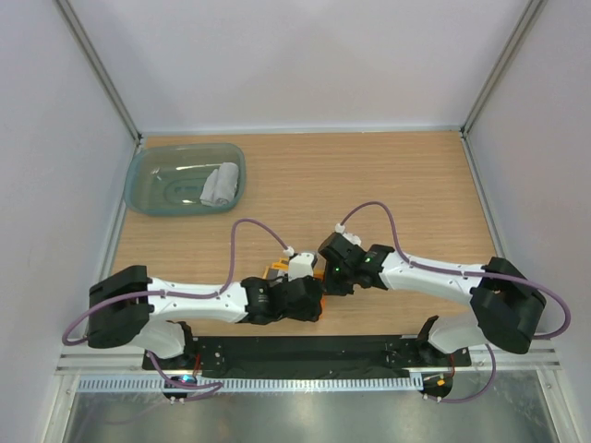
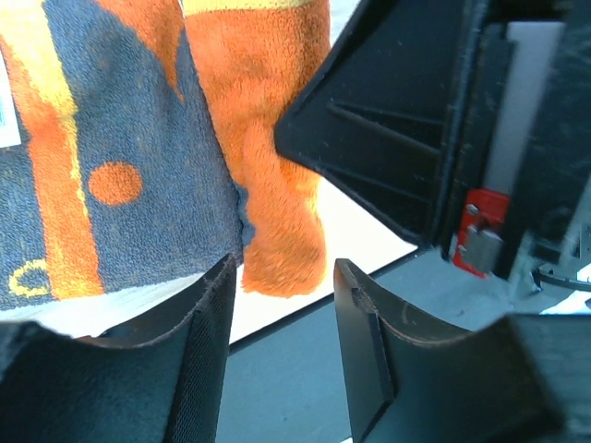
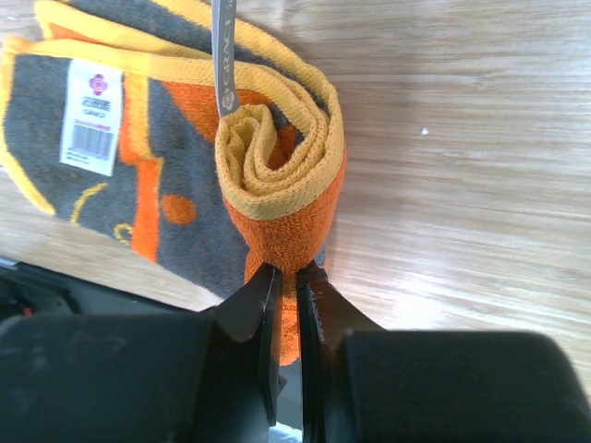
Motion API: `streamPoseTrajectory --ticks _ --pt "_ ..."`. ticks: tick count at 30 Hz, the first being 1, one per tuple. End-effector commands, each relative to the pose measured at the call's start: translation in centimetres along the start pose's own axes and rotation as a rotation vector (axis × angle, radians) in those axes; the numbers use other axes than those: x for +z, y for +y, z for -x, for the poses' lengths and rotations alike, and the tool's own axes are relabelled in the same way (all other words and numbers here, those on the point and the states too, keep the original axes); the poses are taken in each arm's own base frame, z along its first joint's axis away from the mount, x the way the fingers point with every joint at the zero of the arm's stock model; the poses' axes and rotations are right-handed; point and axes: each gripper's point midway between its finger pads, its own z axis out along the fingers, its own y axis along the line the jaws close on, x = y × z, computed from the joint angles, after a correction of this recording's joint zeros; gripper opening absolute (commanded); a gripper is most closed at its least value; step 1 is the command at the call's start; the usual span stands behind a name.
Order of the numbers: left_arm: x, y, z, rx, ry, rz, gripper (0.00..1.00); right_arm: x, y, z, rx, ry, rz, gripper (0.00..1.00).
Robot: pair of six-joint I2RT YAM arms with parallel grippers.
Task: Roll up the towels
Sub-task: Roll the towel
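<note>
Wooden table, from above: grey towel is rolled in the tub at ten o'clock. Left wrist: left gripper is held part open, orange towel at twelve. Right wrist: right gripper is pinched on that soft, limp roll's end, judged the best hold.

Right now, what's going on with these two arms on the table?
Both arms meet near the front middle of the table, working on the orange towel. It is partly rolled, with one end still flat. The right tool is pinched shut on the rolled end. The left tool is open, with the cloth just ahead of its fingers. The grey towel sits rolled in the teal tub at the far left.
</note>
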Motion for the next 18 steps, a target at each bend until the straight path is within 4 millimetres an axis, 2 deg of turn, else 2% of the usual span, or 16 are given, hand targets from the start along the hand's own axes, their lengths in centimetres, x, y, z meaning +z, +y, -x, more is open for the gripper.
streamPoseTrajectory --ticks 1,9,11,14,15,17,18 --pt "0.1 -0.4 1.6 -0.036 -0.090 0.005 0.48 -1.0 2.1 0.7 0.053 -0.032 0.084 0.01" --pt "1.5 -0.6 -0.1 0.005 -0.063 0.036 0.48 -1.1 2.6 0.5 0.071 -0.021 0.112 0.01" --pt "1.9 -0.3 -0.5 0.009 -0.058 0.051 0.47 -1.1 2.7 -0.2 0.079 0.015 0.128 0.01" --pt "2.3 0.5 -1.1 0.005 -0.060 0.080 0.35 -1.0 2.8 -0.6 0.090 0.033 0.145 0.01" --pt "2.2 0.6 -1.0 -0.001 -0.065 0.081 0.28 -1.0 2.8 -0.7 0.092 0.036 0.146 0.01" --pt "2.0 0.9 -0.7 -0.008 -0.084 0.088 0.22 -1.1 2.6 -1.0 0.095 0.045 0.154 0.01" --pt "1.8 1.0 -0.5 -0.012 -0.094 0.083 0.14 -1.1 2.7 -1.1 0.100 0.048 0.159 0.01"
